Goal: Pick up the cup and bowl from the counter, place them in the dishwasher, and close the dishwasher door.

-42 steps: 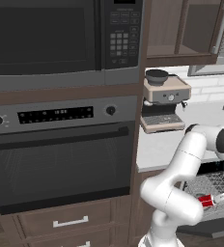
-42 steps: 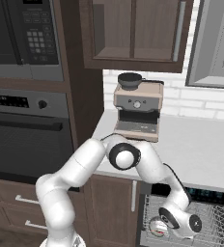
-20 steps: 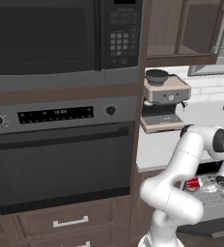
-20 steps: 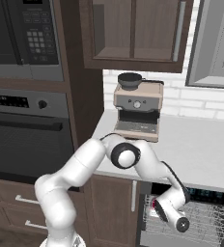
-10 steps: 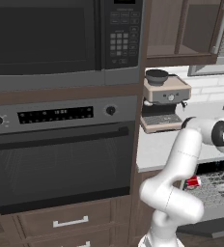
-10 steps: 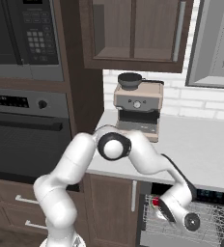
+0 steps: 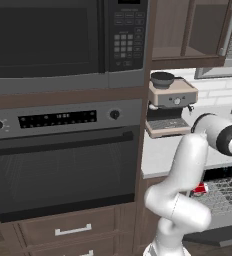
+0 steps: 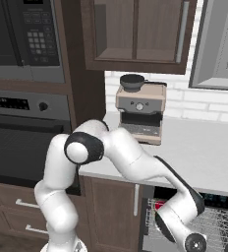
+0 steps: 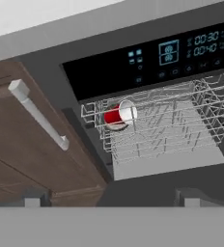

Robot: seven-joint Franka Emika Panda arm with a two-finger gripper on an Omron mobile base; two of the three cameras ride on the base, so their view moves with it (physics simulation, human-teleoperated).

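The dishwasher (image 9: 172, 96) stood open, door (image 9: 167, 166) folded down, rack (image 9: 157, 128) pulled out. The red cup (image 9: 119, 115) lay on its side at the rack's 9 o'clock corner: cup step judged done. Pincer wide, empty. Only door closing remained; bowl already in the rack, under the cup.

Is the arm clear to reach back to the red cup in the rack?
Probably yes. The red cup lies on its side at the wire rack's corner, rack pulled out, nothing over it; the open tool faces it.

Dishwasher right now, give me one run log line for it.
cup: on its side in rack | dishwasher door: down | gripper: open, empty | bowl: in rack, under cup
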